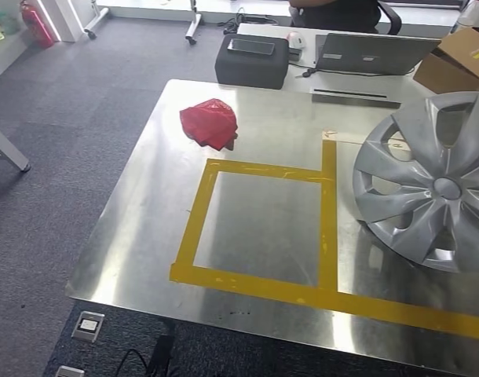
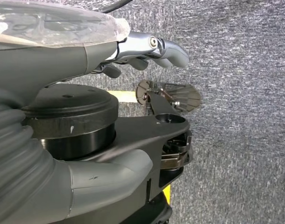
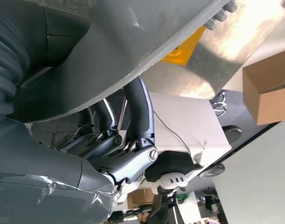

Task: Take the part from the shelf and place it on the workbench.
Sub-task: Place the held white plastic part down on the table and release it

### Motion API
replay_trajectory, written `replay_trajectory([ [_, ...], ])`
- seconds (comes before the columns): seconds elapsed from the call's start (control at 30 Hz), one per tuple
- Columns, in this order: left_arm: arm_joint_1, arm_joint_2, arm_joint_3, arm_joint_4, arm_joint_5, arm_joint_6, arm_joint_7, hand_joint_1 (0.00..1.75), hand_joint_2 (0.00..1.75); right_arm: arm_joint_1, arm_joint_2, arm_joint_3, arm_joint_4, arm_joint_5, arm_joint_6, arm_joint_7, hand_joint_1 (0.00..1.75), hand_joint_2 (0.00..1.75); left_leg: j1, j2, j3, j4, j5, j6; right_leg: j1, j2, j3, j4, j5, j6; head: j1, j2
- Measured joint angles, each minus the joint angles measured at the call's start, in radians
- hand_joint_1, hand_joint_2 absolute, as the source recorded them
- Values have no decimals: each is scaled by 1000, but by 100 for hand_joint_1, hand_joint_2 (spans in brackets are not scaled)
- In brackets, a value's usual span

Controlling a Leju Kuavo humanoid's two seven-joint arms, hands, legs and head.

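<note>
Hubcap [image 1: 429, 184], silver and spoked, lies over the right part of the steel counter [image 1: 137, 228], just outside the yellow tape square [image 1: 264, 228]. Right hand [image 3: 127, 140] curls its dark fingers under the hubcap's rim and grips it. Left hand [image 2: 148, 49] hangs over grey carpet [image 2: 239, 116] with fingers extended, holding nothing. Judged from this, delivery is still under way. A red bag [image 1: 209, 122], laptop [image 1: 373, 53], black case [image 1: 252, 61] and cardboard box [image 1: 459, 59] lie beyond.

A silver wheel cover [image 1: 429, 184] with curved spokes lies over the counter's [image 1: 148, 212] right side. It sits beside the yellow tape square [image 1: 261, 224].
</note>
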Motion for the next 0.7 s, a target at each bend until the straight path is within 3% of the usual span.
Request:
replay_trajectory([
  [0.23,0,0,0,0,0,0,0,0,175,-4,17,3,1,2,28,-21,175,175,0,0,1,0,0,0,0,0,1,0,0,0,0,0],
  [0.37,-2,-2,0,0,1,-3,2,0,175,-8,36,11,1,5,52,-20,0,0,0,0,2,0,0,0,0,0,1,0,0,0,0,0],
  [0.7,-2,-2,-9,0,-5,-18,16,0,175,-9,59,34,1,7,64,-1,0,0,0,0,2,-1,0,0,0,0,1,0,0,0,0,0],
])
